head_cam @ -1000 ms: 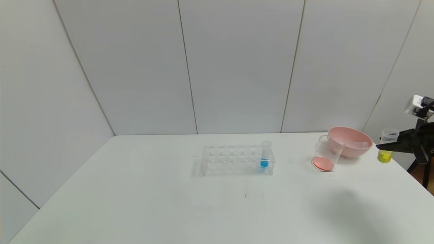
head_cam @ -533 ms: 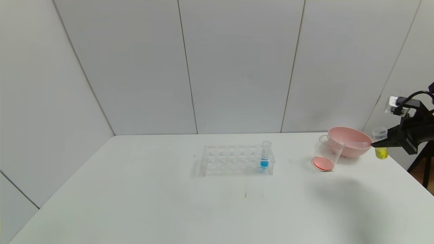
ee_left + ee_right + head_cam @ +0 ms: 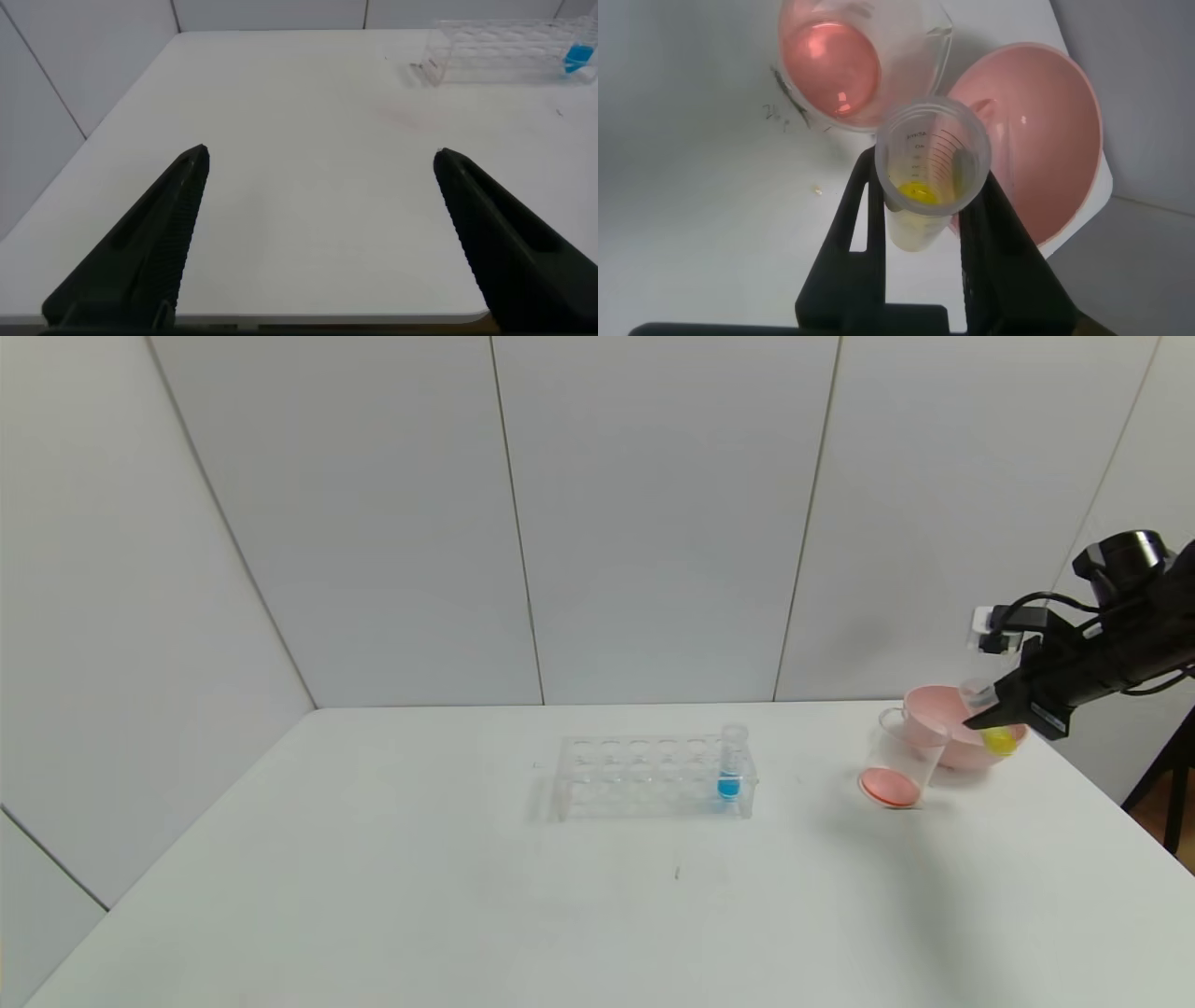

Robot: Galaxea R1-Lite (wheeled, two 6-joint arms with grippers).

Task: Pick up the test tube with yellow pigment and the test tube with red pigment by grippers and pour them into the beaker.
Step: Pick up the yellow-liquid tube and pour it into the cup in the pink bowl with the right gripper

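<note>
My right gripper (image 3: 982, 715) is shut on the test tube with yellow pigment (image 3: 999, 740) and holds it above the table, in front of the pink bowl. The tube is tilted, its mouth leaning towards the beaker (image 3: 896, 767). In the right wrist view the fingers (image 3: 864, 201) clamp the tube (image 3: 932, 140) on both sides, with yellow liquid at its bottom. The beaker (image 3: 836, 70) stands next to the bowl and holds red-pink liquid at its bottom. The test tube with red pigment is out of view. My left gripper (image 3: 318, 163) is open and empty over the table's near left part.
A pink bowl (image 3: 938, 709) sits at the table's far right, touching the beaker; it also shows in the right wrist view (image 3: 1046, 121). A clear many-holed rack (image 3: 644, 775) stands mid-table with a blue-tipped tube (image 3: 729, 777) at its right end. The table's right edge is close by.
My right gripper has moved left with the yellow tube, from beyond the table's right edge to in front of the pink bowl. The tube has gone from upright to tilted towards the beaker.
</note>
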